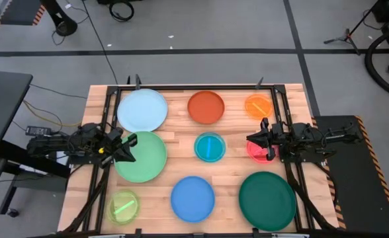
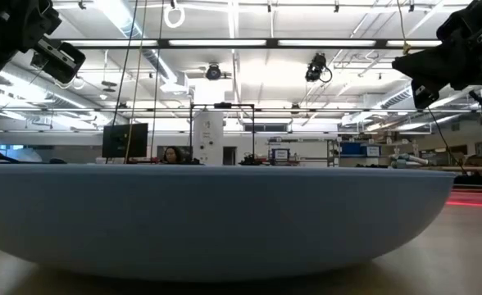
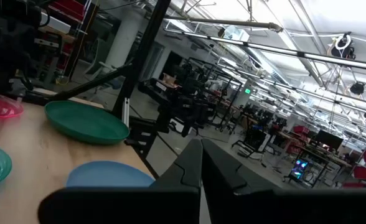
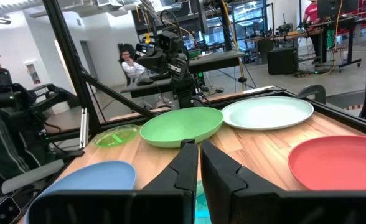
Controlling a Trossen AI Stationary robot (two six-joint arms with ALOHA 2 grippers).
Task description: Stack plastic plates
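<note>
Nine plates lie apart on the wooden table, each flat on its base. At the far side are the pale blue, red-orange and translucent orange plates. In the middle row lie the light green, teal and pink ones. Nearest are the lime, blue and dark green plates. My left gripper hovers shut over the light green plate's left rim. My right gripper hovers shut over the pink plate. In the low view both arms are well above the table.
A dark metal frame runs around the table's edges. In the low view the blue plate fills the foreground. Bare wood shows between the plates. People sit in the room beyond the table.
</note>
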